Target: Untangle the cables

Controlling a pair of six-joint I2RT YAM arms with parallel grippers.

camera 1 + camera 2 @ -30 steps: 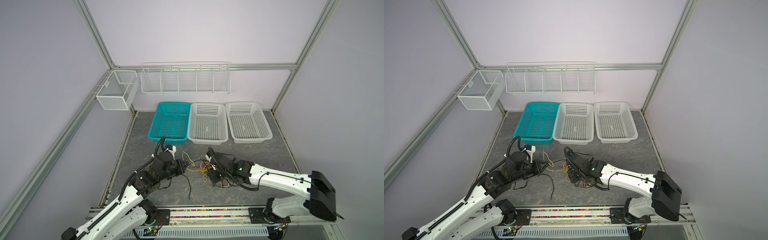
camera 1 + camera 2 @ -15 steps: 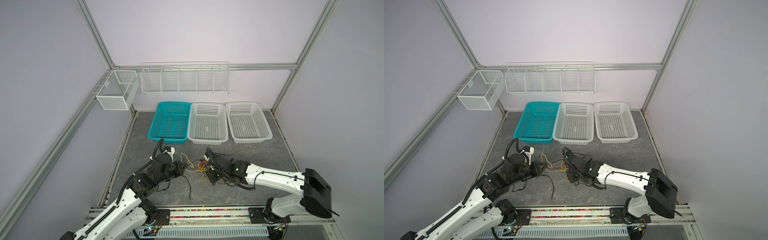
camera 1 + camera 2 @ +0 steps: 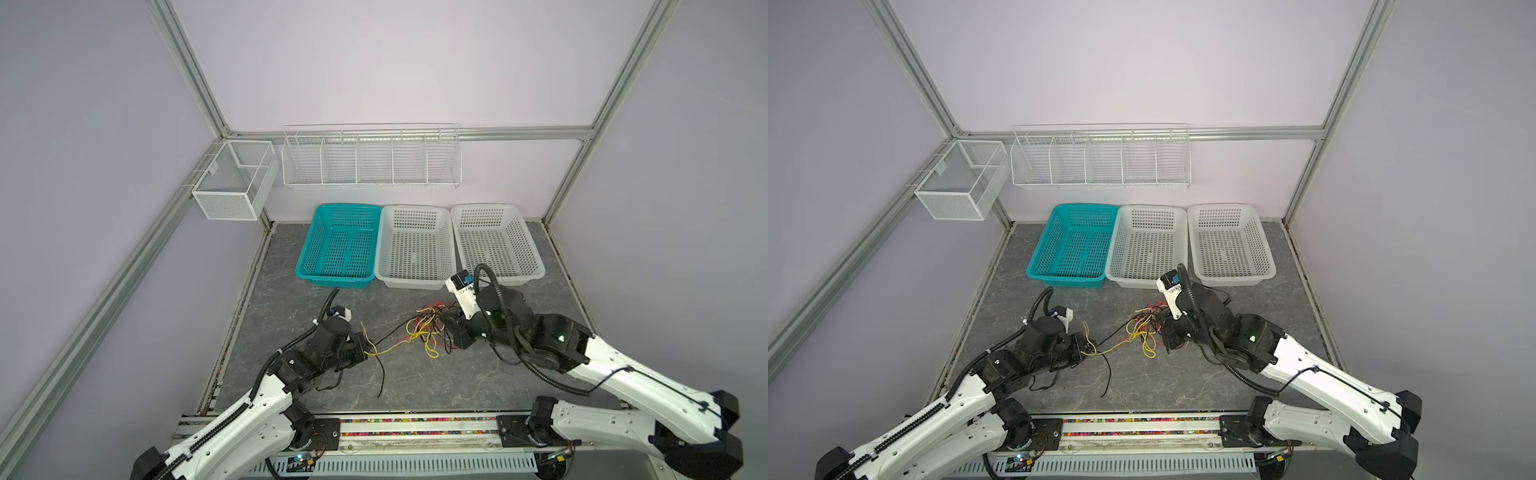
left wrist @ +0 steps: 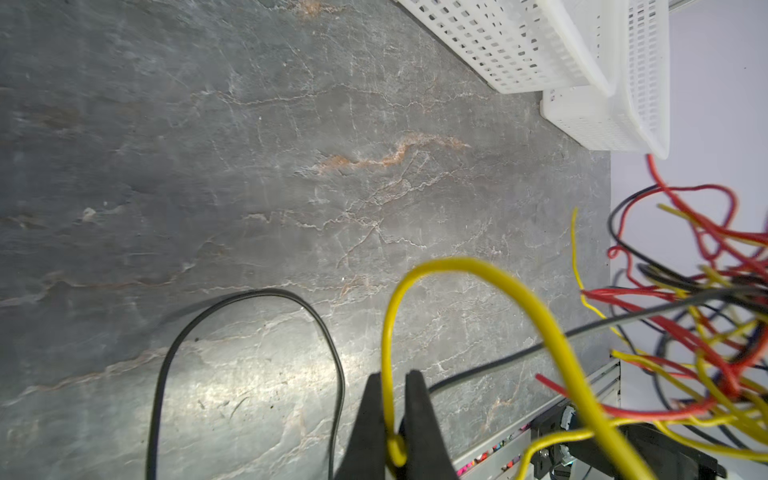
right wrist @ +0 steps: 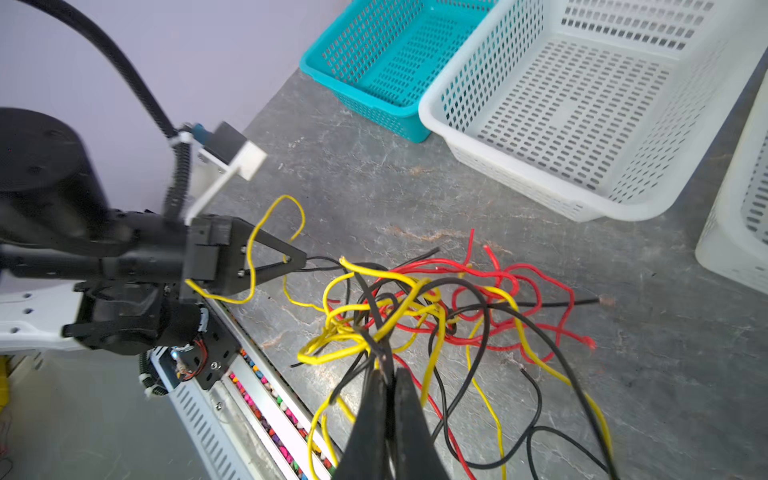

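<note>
Left arm (image 3: 253, 415) stretched low and forward, left gripper (image 3: 369, 350) pointing toward centre, fingers (image 4: 368, 424) clamped on a yellow cable (image 4: 453, 262). Right arm (image 3: 615, 374) bent at the elbow, right gripper (image 3: 445, 323) facing the left one, fingers (image 5: 368, 415) pinched tight on strands of the cables (image 5: 409, 286). Grippers apart, not touching

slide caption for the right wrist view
Right gripper shut on the tangled cables of black, red and yellow, while the left gripper pinches a yellow cable at the tangle's edge.
</note>
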